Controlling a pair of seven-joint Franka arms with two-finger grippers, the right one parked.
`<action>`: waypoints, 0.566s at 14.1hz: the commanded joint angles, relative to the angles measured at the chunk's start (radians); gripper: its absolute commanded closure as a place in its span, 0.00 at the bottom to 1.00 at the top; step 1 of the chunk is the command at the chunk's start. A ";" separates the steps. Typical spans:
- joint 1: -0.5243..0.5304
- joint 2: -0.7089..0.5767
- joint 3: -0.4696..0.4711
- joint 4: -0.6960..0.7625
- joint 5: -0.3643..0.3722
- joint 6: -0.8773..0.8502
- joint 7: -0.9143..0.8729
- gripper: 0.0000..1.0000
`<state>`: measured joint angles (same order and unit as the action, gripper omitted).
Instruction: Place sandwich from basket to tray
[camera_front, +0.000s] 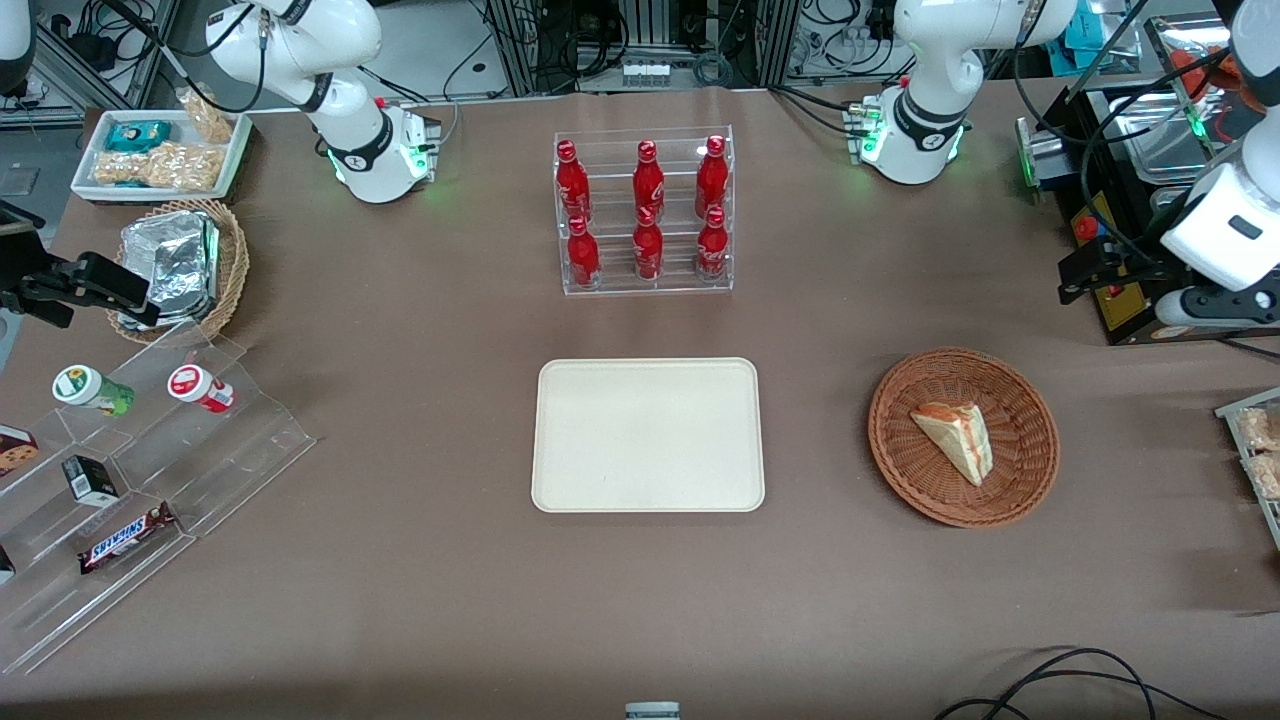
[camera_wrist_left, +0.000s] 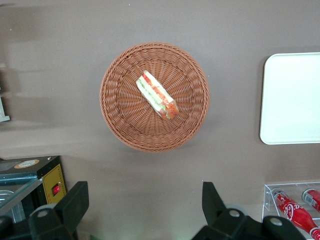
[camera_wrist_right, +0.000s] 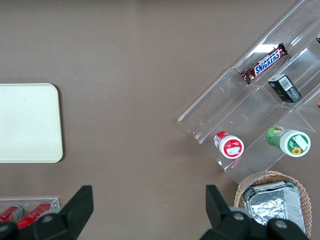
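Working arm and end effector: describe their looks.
The working arm has glossy white rounded shells, black joint rings and a base lit green, with cables trailing from it. Its end effector, open above the table by the basket, has two black wedge-shaped fingers on a black body.

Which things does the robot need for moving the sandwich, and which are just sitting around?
Needed: sandwich, lying in the basket; tray, nothing on it; pincer, open, high above the basket.

Just sitting around: red bottles in their rack, Snickers bar, foil packets.
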<state>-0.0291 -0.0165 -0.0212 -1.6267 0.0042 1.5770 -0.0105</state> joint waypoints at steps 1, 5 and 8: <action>-0.022 0.001 0.017 0.010 0.002 -0.003 0.009 0.00; -0.022 0.003 0.012 -0.001 0.003 -0.015 0.004 0.00; -0.014 0.004 0.014 -0.001 0.003 -0.038 0.004 0.00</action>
<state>-0.0345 -0.0101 -0.0198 -1.6317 0.0046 1.5586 -0.0099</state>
